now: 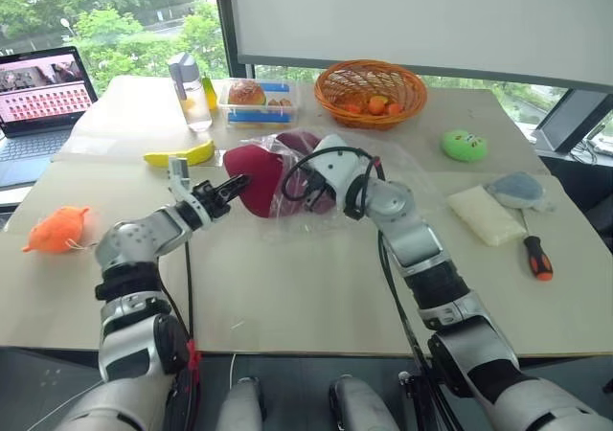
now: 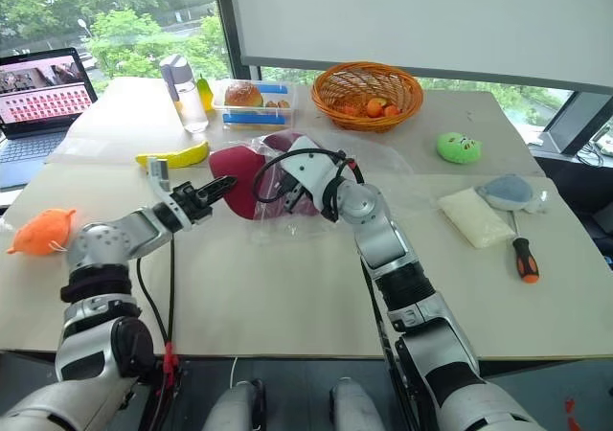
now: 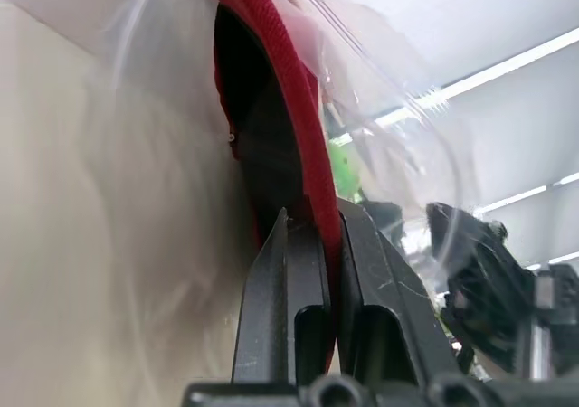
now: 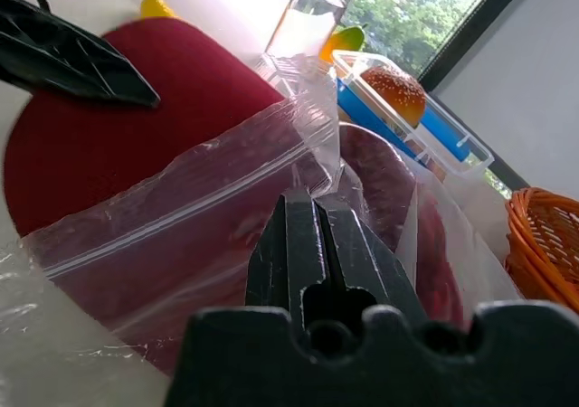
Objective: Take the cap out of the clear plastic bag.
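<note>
I have the left gripper (image 1: 233,186) clamped on the brim of the cap (image 1: 257,184), soft, light, stiff only there; the right gripper (image 4: 318,210) pinches the clear plastic bag (image 4: 190,217), slippery film, nearer me than the orange basket (image 1: 372,91); the left wrist view shows the brim between the fingers; the head views show the crown inside.

An orange basket (image 1: 370,92) of fruit stands near a lidded food box (image 1: 257,103).

I count one cap (image 1: 254,174), one clear plastic bag (image 1: 297,196), one basket (image 1: 370,92) and one banana (image 1: 179,155). Beyond my hands stand one bottle (image 1: 191,92) and one food box (image 1: 257,102); there are three plush toys, orange (image 1: 57,231), green and grey-blue.
</note>
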Controlling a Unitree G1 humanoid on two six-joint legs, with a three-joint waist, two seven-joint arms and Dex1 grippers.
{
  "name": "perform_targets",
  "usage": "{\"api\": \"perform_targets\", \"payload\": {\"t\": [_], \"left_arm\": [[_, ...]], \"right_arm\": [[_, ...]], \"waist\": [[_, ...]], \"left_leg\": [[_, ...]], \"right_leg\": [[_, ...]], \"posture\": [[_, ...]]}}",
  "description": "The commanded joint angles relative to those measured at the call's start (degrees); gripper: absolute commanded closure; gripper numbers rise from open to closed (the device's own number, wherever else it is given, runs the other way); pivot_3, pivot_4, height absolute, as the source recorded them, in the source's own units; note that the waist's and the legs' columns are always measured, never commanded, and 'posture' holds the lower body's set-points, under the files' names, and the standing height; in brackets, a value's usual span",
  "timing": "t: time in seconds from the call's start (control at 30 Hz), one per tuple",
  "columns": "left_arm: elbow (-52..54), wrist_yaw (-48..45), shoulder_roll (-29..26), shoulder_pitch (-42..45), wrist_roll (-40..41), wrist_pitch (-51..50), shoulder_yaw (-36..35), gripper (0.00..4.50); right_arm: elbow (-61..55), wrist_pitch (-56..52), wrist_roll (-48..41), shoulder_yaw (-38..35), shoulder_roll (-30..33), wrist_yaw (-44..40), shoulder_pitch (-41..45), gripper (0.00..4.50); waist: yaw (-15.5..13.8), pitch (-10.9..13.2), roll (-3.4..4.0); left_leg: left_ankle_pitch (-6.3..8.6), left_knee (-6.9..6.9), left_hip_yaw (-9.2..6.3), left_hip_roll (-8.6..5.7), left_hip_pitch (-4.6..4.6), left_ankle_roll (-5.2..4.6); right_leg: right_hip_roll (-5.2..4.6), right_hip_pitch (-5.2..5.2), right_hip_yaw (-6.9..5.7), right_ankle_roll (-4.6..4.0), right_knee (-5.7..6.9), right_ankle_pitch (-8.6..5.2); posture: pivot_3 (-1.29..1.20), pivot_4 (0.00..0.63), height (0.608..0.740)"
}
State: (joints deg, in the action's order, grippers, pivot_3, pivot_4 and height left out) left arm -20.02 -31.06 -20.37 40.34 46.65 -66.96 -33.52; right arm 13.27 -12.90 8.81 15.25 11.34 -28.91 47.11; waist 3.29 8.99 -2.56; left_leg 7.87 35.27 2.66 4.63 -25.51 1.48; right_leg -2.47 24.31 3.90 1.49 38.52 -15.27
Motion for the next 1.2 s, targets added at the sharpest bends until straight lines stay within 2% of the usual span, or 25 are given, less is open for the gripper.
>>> {"api": "perform_targets", "payload": {"t": [0.03,0.2,0.27,0.4,0.5,0.57,0.7,0.83,0.9,1.03,1.1,1.2], "left_arm": [[13.4,6.1,0.1,-3.5,8.0,-7.1,-4.7,4.46],[27.2,14.3,0.7,-13.4,18.9,-14.9,-12.4,4.46],[29.3,16.3,-1.4,-16.0,23.0,-16.3,-15.1,4.46],[29.0,17.7,-9.0,-19.5,28.0,-16.1,-19.1,4.46],[27.3,16.0,-15.9,-22.0,29.9,-14.9,-21.7,4.46],[26.5,15.1,-18.6,-23.0,31.8,-13.8,-22.5,4.46],[26.5,1.8,-28.5,-26.6,42.9,-14.6,-28.8,4.46],[19.4,1.5,-35.4,-25.2,57.4,-9.4,-33.1,4.46],[18.8,4.1,-35.5,-24.7,62.4,-5.1,-31.8,4.46],[23.3,10.2,-29.7,-19.4,65.9,5.7,-23.5,4.46],[22.8,14.0,-24.0,-10.7,60.6,13.7,-16.6,4.46],[21.1,16.4,-17.5,-3.7,51.2,20.9,-9.5,4.46]], "right_arm": [[0.5,3.2,0.6,0.0,0.0,0.7,1.1,4.50],[3.0,5.1,0.9,0.1,-0.7,1.3,1.7,4.50],[3.8,5.8,1.1,0.2,-1.0,1.2,1.8,4.50],[5.8,7.3,1.2,0.3,-1.3,0.8,2.3,4.50],[7.7,8.5,1.2,0.5,-1.5,0.5,3.0,4.50],[8.4,9.1,1.1,0.5,-1.6,0.4,3.3,4.50],[10.0,10.2,1.0,0.6,-2.1,0.1,3.9,4.50],[11.1,11.1,0.8,0.7,-2.4,-0.4,4.4,4.50],[11.4,11.3,0.8,0.6,-2.6,-0.4,4.5,4.50],[11.3,11.3,0.8,0.7,-2.8,-0.7,4.3,4.50],[11.1,11.1,0.8,0.7,-2.8,-1.0,4.1,4.50],[10.5,10.8,0.9,0.9,-2.7,-1.4,4.0,4.50]], "waist": [[-0.1,0.0,0.00],[0.2,0.0,-0.01],[0.2,0.0,-0.01],[0.4,0.0,-0.10],[0.5,0.1,-0.14],[0.5,0.1,-0.18],[0.6,0.1,-0.60],[0.6,0.1,-0.61],[0.5,0.1,-0.60],[-0.2,0.1,-0.63],[-1.1,0.1,-0.67],[-2.0,0.1,-0.81]], "left_leg": [[-0.01,0.00,-0.02,0.00,0.00,0.01],[0.00,-0.03,-0.01,0.02,0.03,0.02],[0.00,-0.05,-0.02,0.02,0.05,0.02],[-0.01,-0.05,-0.04,0.01,0.08,0.03],[-0.01,-0.05,-0.01,0.00,0.10,0.03],[0.00,-0.08,-0.02,0.01,0.09,0.04],[0.00,-0.16,0.01,0.07,0.03,0.05],[-0.01,-0.23,0.02,0.10,0.03,0.09],[0.00,-0.29,0.02,0.11,0.06,0.09],[0.02,-0.31,0.07,0.12,0.17,0.12],[0.00,-0.30,0.08,0.13,0.15,0.14],[-0.08,-0.28,0.08,0.15,0.10,0.19]], "right_leg": [[0.00,0.00,-0.02,0.00,0.00,0.00],[-0.02,-0.01,0.00,-0.01,-0.05,0.01],[-0.02,-0.02,0.00,-0.02,-0.03,0.01],[-0.01,-0.02,-0.01,-0.03,-0.01,0.02],[-0.04,-0.03,0.00,-0.03,-0.04,0.02],[-0.03,-0.01,-0.01,-0.04,-0.07,0.02],[-0.01,0.08,-0.04,-0.09,-0.11,0.04],[-0.08,0.08,-0.10,-0.13,-0.26,0.06],[-0.10,0.07,-0.12,-0.16,-0.32,0.07],[-0.14,-0.07,-0.14,-0.18,-0.40,0.08],[-0.10,-0.08,-0.14,-0.19,-0.41,0.10],[-0.01,-0.13,-0.21,-0.19,-0.47,0.16]], "posture": [[0.00,0.150,0.737],[0.00,0.150,0.737],[0.00,0.150,0.737],[0.00,0.150,0.737],[0.00,0.150,0.737],[0.00,0.150,0.737],[0.00,0.150,0.737],[0.00,0.150,0.737],[0.00,0.150,0.737],[0.00,0.150,0.737],[0.00,0.150,0.737],[0.00,0.150,0.737]]}}
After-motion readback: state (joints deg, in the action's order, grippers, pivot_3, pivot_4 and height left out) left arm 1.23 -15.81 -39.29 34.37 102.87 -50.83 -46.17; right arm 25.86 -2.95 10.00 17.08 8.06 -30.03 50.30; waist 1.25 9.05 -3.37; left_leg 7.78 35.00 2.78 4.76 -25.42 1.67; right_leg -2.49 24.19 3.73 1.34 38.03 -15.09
